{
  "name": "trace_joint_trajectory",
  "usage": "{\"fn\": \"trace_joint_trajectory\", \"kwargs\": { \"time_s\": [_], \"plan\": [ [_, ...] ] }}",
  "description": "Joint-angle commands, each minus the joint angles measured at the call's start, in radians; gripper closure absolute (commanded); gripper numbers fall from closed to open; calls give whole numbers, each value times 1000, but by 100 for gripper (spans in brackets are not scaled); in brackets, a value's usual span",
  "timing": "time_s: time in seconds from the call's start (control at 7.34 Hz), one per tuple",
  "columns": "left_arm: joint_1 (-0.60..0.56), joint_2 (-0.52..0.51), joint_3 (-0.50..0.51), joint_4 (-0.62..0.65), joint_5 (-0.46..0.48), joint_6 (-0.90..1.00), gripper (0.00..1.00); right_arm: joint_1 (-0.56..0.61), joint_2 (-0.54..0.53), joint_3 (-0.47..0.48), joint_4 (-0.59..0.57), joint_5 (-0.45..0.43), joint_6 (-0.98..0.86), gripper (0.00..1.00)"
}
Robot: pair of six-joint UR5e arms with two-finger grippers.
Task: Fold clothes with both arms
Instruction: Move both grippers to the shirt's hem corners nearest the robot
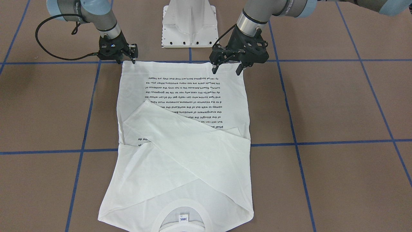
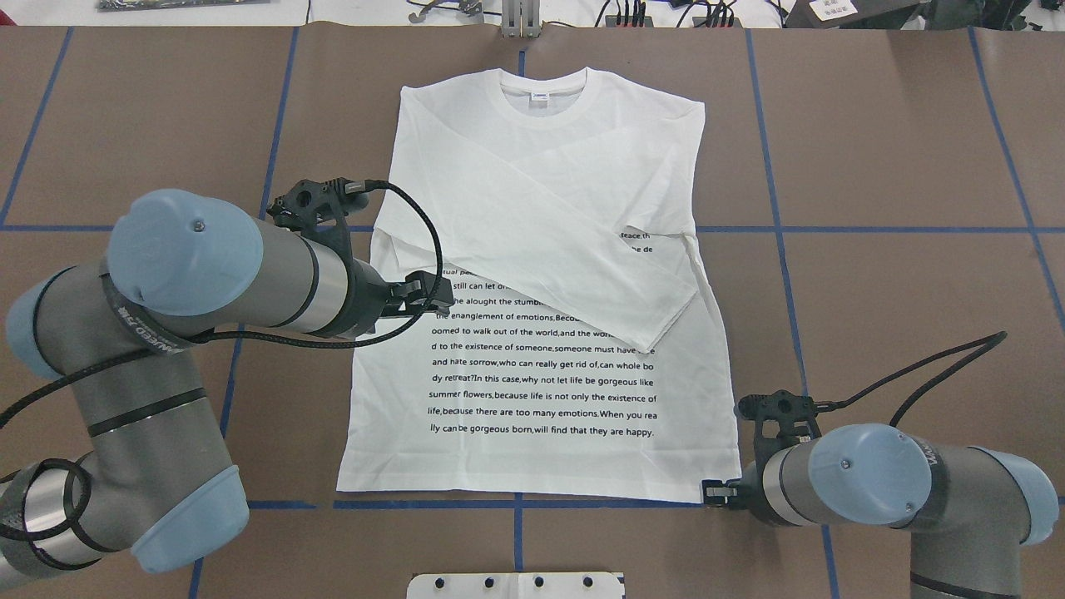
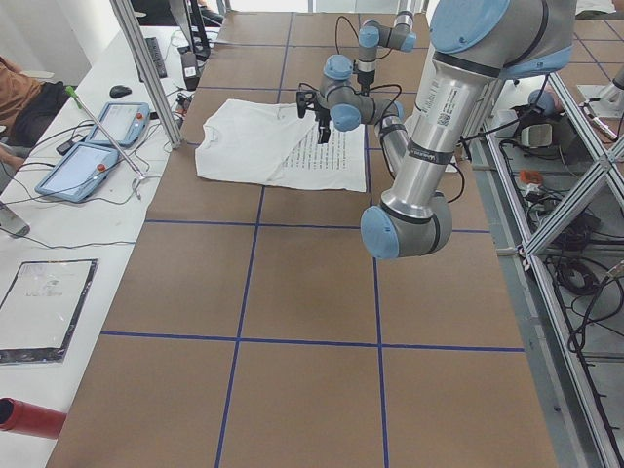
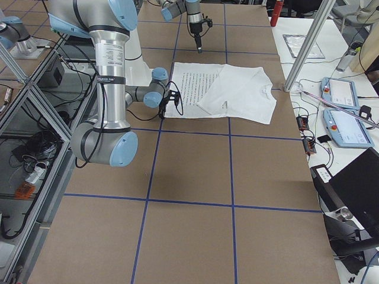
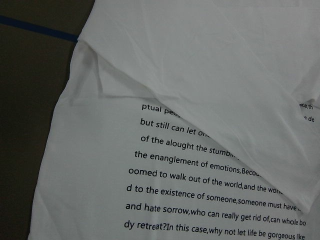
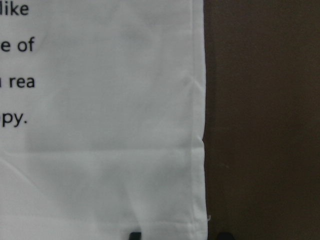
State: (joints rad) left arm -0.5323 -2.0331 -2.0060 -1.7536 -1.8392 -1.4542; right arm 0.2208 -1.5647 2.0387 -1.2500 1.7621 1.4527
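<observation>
Table (image 2: 874, 333): shirt (image 2: 532, 391) lies flat at its middle, sleeves crossed, hem nearest the robot. Right gripper (image 1: 134, 55) is open astride one hem corner. Left gripper (image 1: 226, 69) is open above the print. It should be brought to the other corner after the right one is closed.

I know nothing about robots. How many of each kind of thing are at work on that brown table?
White T-shirt: 1
Robot arms: 2, the left arm and the right arm
Grippers: 2, the left gripper and the right gripper
Total: 5
</observation>
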Motion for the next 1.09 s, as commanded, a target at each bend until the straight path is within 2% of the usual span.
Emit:
{"fn": "trace_joint_trajectory", "kwargs": {
  "time_s": [0.0, 0.41, 0.68, 0.95],
  "plan": [
    [0, 1, 1, 0, 0, 0, 3, 0, 2, 1, 0, 0, 0, 83],
    [0, -1, 1, 0, 0, 0, 4, 5, 8, 18, 0, -1, 2, 100],
    [1, 4, 3, 2, 0, -11, 4, 18, 9, 43, 1, -6, 2, 100],
    [15, 100, -25, -15, 2, -70, 4, 49, 21, 57, 3, -12, 2, 100]
  ]
}}
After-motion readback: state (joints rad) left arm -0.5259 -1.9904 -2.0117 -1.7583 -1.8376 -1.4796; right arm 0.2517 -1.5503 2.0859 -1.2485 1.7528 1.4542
